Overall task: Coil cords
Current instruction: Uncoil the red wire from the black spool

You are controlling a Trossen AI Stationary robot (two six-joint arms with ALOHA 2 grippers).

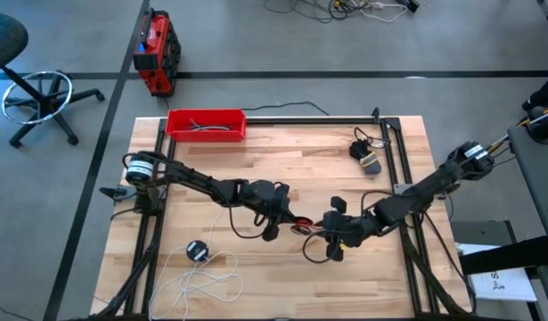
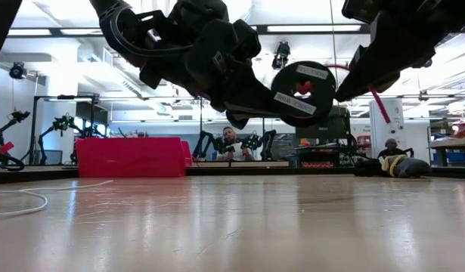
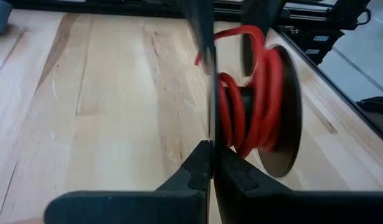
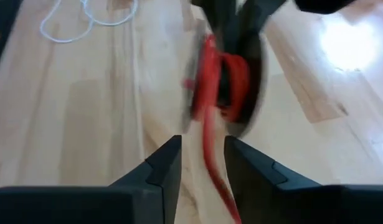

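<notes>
Held aloft in the left gripper's [image 1: 275, 217] closed jaws, the red cord's [image 3: 256, 93] disc [image 2: 303, 92] takes windings; open right gripper [image 1: 331, 239] likely feeds the remaining tail next.

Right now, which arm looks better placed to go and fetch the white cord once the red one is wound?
Probably the left. The white cord lies on the table's left side, nearer the left gripper than the right gripper, though both are busy with the red cord.

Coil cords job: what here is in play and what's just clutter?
In play:
red cord, wound on its black disc
white cord, loose on table
left gripper
right gripper

Clutter:
red tray
red case on floor
office chair
</notes>
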